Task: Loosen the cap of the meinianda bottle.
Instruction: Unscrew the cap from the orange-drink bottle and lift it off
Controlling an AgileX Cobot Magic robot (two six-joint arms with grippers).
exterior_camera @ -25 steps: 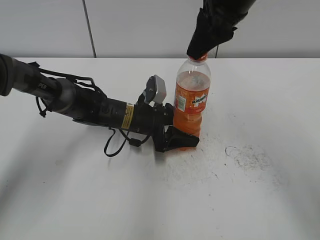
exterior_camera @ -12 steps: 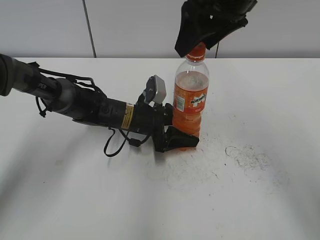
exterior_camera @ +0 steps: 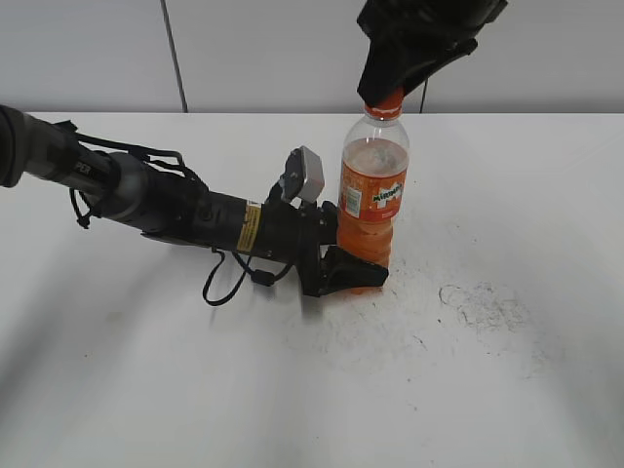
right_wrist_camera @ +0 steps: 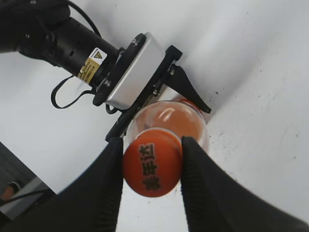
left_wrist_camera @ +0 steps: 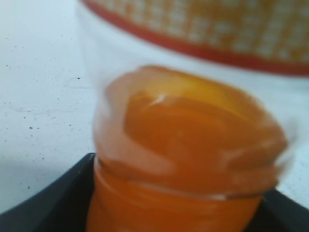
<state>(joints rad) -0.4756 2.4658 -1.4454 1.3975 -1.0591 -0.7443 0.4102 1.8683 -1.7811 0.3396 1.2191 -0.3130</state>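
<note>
since half a second ago the right gripper (exterior_camera: 382,100) has turned about the cap (right_wrist_camera: 152,167); the bottle (exterior_camera: 372,200) has not moved. its black fingers (right_wrist_camera: 107,180) pinch the small round orange cap from both sides. the clear plastic bottle, mostly full of orange drink, stands mid-table (exterior_camera: 487,390). the left gripper (exterior_camera: 351,271) clamps its base.

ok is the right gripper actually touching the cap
Touching. The right wrist view shows the right gripper with both black fingers pressed against the sides of the orange cap, no gap visible.
</note>
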